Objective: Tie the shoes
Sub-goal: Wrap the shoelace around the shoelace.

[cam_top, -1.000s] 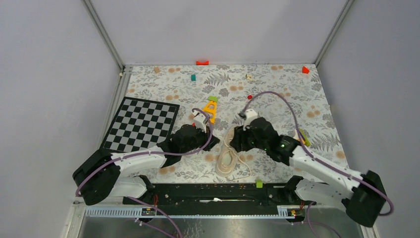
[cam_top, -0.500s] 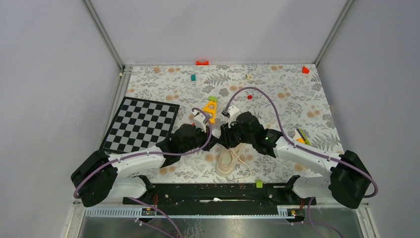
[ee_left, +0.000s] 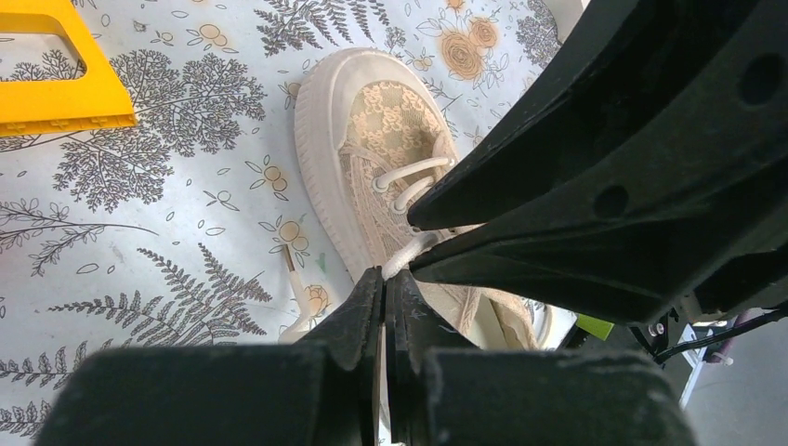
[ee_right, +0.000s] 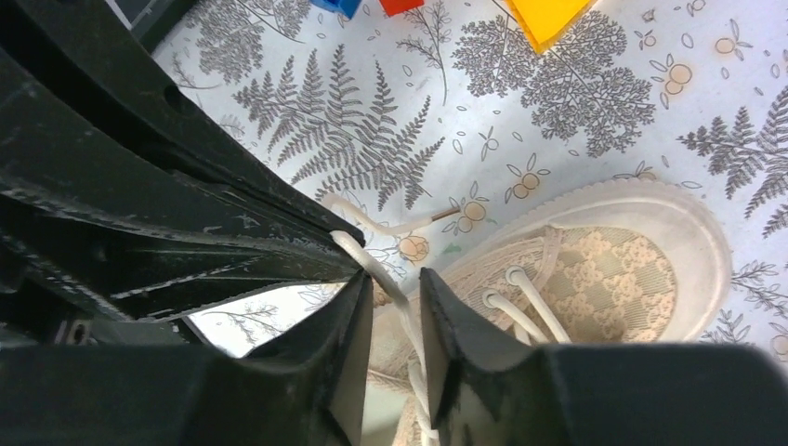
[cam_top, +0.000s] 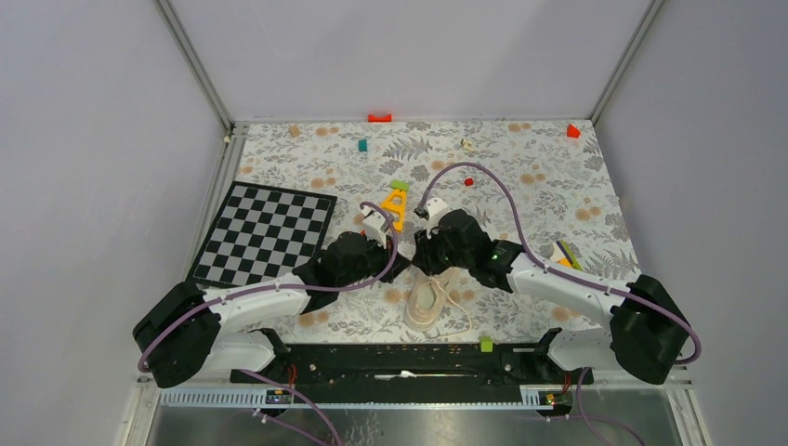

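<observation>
The left tool [ee_left: 384, 279] is clamped shut on a lace [ee_right: 372, 265] of the shoe [cam_top: 426, 302], which lies near the table's [cam_top: 520, 177] front edge, while the right tool's [ee_right: 398, 288] nearly closed fingers [ee_right: 465, 334] straddle that lace.

From above, the right claw [cam_top: 420, 265] covers the sneaker's [cam_top: 426, 303] toe; the left wrist view crops the yellow piece [ee_left: 56, 104].

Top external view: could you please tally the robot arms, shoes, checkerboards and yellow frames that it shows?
Robot arms: 2
Shoe: 1
Checkerboard: 1
Yellow frame: 1
Total: 5
</observation>
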Controlling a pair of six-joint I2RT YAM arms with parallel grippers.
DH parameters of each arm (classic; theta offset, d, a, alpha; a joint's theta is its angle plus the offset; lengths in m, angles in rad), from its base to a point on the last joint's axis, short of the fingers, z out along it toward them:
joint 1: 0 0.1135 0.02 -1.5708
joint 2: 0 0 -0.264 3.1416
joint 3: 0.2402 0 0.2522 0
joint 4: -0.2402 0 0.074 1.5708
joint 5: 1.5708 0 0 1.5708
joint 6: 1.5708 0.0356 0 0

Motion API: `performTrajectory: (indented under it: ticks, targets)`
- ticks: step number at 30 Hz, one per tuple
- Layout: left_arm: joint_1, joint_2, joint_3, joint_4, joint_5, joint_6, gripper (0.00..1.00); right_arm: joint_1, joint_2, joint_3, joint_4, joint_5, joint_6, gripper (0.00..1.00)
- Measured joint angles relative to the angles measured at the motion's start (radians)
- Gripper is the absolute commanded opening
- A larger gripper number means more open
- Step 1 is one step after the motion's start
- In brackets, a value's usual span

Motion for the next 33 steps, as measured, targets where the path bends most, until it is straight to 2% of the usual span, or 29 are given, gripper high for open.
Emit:
performTrajectory:
  ticks: [1, 2, 3, 4, 6, 7, 9, 12, 25, 33]
  targets:
    - [0.002, 0.0, 0.0, -0.002, 0.0, 0.0, 0.0, 0.0, 0.006, 0.0, 0.002, 0.0, 0.0, 0.16]
    - [0.002, 0.0, 0.0, -0.003, 0.0, 0.0, 0.0, 0.0, 0.01, 0.0, 0.001, 0.001, 0.0, 0.01]
    - [0.002, 0.0, 0.0, -0.002, 0.0, 0.0, 0.0, 0.0, 0.01, 0.0, 0.003, 0.002, 0.003, 0.0]
    - [0.002, -0.001, 0.0, -0.003, 0.0, 0.001, 0.07, 0.0, 0.007, -0.003, 0.01, 0.007, 0.008, 0.0]
    - [0.002, -0.001, 0.0, -0.005, 0.0, 0.005, 0.35, 0.0, -0.014, -0.019, 0.031, 0.022, 0.015, 0.0]
    - [0.002, -0.002, 0.0, -0.005, 0.002, 0.009, 0.44, 0.0, -0.036, -0.034, 0.034, 0.035, 0.019, 0.0]
    - [0.002, -0.002, 0.0, -0.007, 0.006, 0.029, 0.52, 0.0, -0.08, -0.06, 0.037, 0.061, 0.026, 0.0]
    - [0.002, -0.002, 0.0, -0.009, 0.02, 0.041, 0.55, 0.0, -0.146, -0.095, 0.04, 0.099, 0.041, 0.0]
    - [0.002, -0.018, 0.002, -0.001, 0.072, 0.137, 0.55, 0.001, -0.277, -0.221, 0.05, 0.161, 0.11, 0.0]
    - [-0.002, -0.018, 0.025, 0.016, 0.084, 0.226, 0.58, 0.001, -0.325, -0.231, 0.047, 0.167, 0.117, 0.0]
